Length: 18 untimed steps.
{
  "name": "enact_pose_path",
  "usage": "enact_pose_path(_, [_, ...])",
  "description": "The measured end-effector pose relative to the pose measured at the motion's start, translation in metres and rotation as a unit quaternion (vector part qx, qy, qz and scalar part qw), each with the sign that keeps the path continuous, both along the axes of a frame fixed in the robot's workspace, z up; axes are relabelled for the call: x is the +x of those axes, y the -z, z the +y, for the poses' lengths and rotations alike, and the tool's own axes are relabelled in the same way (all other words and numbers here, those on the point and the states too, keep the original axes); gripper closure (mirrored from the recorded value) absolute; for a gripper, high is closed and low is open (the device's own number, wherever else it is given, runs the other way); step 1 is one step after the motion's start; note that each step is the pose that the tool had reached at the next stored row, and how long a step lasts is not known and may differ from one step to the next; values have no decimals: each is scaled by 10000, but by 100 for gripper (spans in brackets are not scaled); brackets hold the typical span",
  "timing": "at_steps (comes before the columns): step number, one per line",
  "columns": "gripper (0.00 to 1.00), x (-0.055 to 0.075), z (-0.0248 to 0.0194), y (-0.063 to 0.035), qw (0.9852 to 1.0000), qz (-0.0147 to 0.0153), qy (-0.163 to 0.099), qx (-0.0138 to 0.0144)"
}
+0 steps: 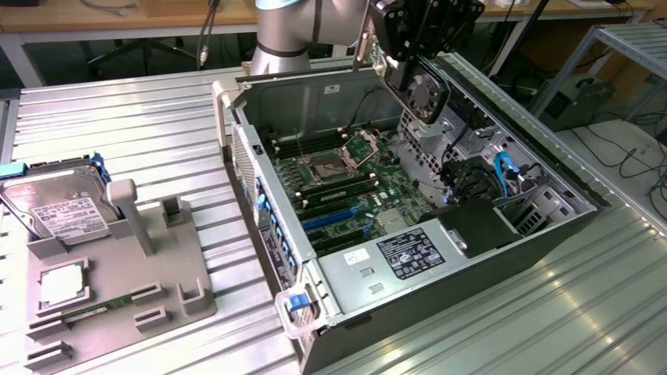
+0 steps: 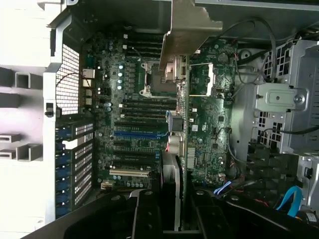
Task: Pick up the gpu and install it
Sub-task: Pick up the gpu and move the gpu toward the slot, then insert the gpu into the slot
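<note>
My fingers point(image 2: 148, 211) pinch the gpu point(image 1: 422, 92) by its edge above the computer case point(image 1: 302, 101); I judge it stiff, light and fragile.

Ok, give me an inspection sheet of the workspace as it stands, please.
Surface: ribbed metal table.
Job's things: gpu hanging above the open computer case, not seated.
Clutter: grey tray holding hard drive and memory stick.
End effector: shut on the gpu's upper edge.
Cables: blue cable inside the case; loose cables on the floor, exterior view's right.
Surroundings: wooden desks behind the arm.
</note>
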<state>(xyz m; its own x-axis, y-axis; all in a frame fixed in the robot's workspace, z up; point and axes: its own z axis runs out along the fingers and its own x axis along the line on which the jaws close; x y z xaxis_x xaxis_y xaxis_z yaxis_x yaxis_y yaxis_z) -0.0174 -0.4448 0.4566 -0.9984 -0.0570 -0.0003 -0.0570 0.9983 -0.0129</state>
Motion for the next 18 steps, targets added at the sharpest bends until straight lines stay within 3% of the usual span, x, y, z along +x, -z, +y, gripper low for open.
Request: enact_pose_path(18, [72,6,0,1,10000,0,-89,1])
